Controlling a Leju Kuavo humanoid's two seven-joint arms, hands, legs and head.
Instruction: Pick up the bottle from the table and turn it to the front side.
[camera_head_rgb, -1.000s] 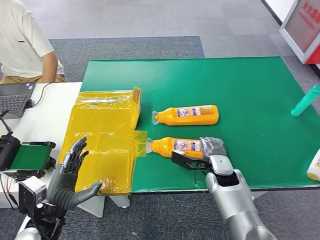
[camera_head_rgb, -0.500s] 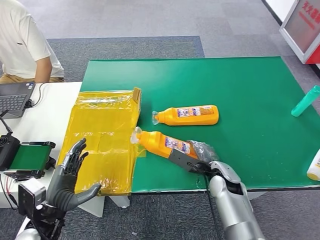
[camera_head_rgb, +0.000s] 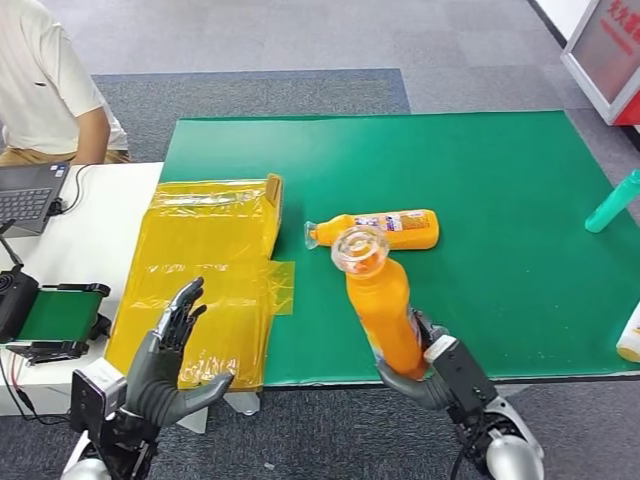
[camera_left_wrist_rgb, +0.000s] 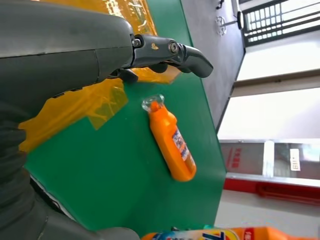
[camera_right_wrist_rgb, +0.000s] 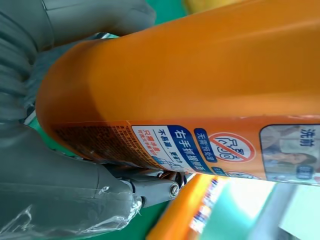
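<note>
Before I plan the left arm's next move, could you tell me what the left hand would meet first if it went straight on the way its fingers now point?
Probably the yellow plastic sheet: the left hand hangs open just short of it, fingers aimed up and forward over it. Its height above the sheet is unclear.

The right hand has lifted the bottle upright off the table.

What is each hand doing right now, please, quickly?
Left hand: open, fingers spread, holding nothing, beside the yellow bag.
Right hand: gripping the base of the orange bottle, lifted off the green table.
</note>
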